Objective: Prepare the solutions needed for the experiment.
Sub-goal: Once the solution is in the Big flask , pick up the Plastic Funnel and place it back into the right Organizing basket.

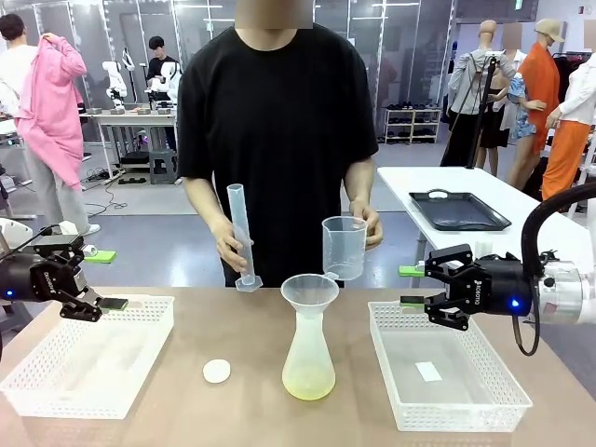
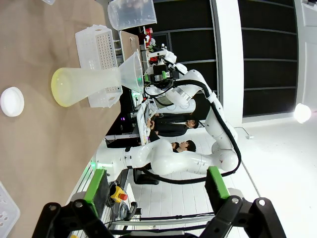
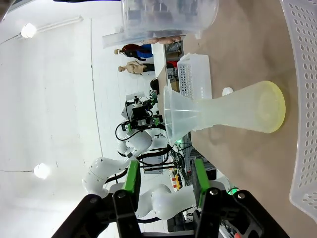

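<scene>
A clear flask (image 1: 308,354) stands mid-table with a funnel (image 1: 310,291) in its neck. The pale yellow-green solution lies shallow in its base and also shows in the left wrist view (image 2: 57,89) and the right wrist view (image 3: 275,106). Across the table, the person holds a graduated cylinder (image 1: 241,233) in one hand and an empty beaker (image 1: 345,247) in the other. My left gripper (image 1: 101,280) hovers open over the left basket (image 1: 140,300). My right gripper (image 1: 412,286) is open with nothing between its fingers, above the right basket (image 1: 391,372).
A small white round cap (image 1: 216,371) lies on the table left of the flask. A white scrap (image 1: 428,371) rests in the right basket. A black tray (image 1: 458,209) sits on a separate table behind.
</scene>
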Robot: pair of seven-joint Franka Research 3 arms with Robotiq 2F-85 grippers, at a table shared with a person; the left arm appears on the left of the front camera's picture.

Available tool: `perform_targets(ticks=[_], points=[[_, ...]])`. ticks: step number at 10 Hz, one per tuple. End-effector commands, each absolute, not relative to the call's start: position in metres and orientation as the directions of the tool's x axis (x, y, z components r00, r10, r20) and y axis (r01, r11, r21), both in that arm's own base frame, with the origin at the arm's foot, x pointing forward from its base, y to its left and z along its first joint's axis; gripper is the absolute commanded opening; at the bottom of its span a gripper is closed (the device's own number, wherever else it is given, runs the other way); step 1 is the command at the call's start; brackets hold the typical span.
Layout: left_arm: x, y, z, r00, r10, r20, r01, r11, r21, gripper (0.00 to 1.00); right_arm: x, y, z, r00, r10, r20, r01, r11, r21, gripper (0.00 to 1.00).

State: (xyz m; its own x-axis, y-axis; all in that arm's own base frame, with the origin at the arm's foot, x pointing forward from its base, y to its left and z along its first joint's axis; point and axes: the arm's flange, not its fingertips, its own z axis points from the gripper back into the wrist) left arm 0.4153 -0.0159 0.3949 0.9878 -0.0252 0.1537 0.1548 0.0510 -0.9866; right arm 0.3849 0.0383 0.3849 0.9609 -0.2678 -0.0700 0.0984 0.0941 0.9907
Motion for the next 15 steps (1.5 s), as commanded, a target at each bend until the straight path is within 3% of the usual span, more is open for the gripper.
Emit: perform_targets(ticks=[1,3,7,8,10,13,15], points=[[0.415,-0.016,0.397,0.989,-0.026,0.149,0.150,0.050,-0.987,1.00,0.385,0.038,0.388,0.960,-0.271,-0.065,0.094,0.095,0.991,0.54],[0.415,-0.016,0.397,0.989,-0.026,0.149,0.150,0.050,-0.987,1.00,0.385,0.038,0.385,0.961,-0.268,-0.070,0.098,0.094,0.991,0.54],[0.415,-0.016,0.397,0.989,-0.026,0.149,0.150,0.050,-0.987,1.00,0.407,0.054,0.420,0.980,-0.185,0.076,-0.028,0.246,0.969,0.54],[0.415,-0.016,0.397,0.989,-0.026,0.149,0.150,0.050,-0.987,1.00,0.420,0.061,0.444,0.975,-0.134,0.180,-0.121,0.358,0.926,0.54],[0.415,-0.016,0.397,0.989,-0.026,0.149,0.150,0.050,-0.987,1.00,0.437,0.076,0.481,0.955,0.039,0.294,-0.278,0.467,0.839,0.54],[0.415,-0.016,0.397,0.989,-0.026,0.149,0.150,0.050,-0.987,1.00,0.451,0.109,0.513,0.901,0.272,0.338,-0.433,0.608,0.665,0.54],[0.415,-0.016,0.397,0.989,-0.026,0.149,0.150,0.050,-0.987,1.00,0.454,0.127,0.514,0.886,0.329,0.325,-0.462,0.668,0.583,0.54]])
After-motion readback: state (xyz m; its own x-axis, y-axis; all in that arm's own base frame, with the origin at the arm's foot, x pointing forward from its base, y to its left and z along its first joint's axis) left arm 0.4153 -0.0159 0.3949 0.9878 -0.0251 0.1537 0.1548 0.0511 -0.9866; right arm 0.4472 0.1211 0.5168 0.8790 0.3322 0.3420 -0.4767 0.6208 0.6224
